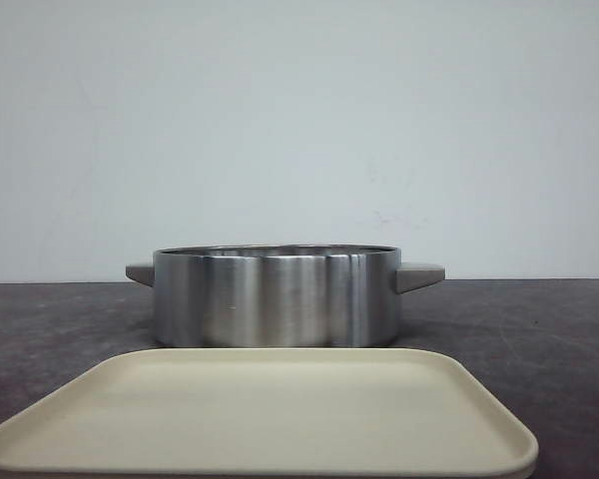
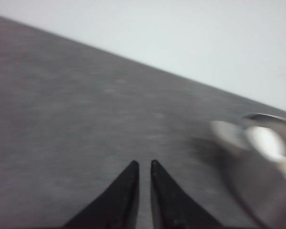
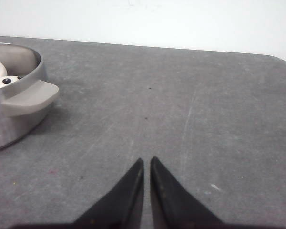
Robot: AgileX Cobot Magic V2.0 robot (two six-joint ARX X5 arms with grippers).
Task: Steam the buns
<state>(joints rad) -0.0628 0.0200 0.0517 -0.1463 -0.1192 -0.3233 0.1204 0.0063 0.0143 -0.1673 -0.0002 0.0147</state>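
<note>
Front view: a steel pot [image 1: 277,297] with two grey side handles stands on the dark bench [image 1: 539,329], well back from the camera. A cream tray [image 1: 260,419] lies flat just in front of the pot, nearest the camera, and carries nothing. Neither arm appears in this view, and the pot wall hides the contents.

Right wrist view: the right gripper [image 3: 147,164] sits over bare bench with its fingertips nearly touching, holding nothing. The pot is off to one side, well apart from the gripper. Inside the pot, a white bun [image 3: 2,82] with black panda markings shows above the rim; further buns cannot be counted.

Left wrist view: the picture is blurred. The left gripper [image 2: 145,167] is likewise closed to a narrow slit and empty. The pot and something white inside it appear at the edge.
</note>
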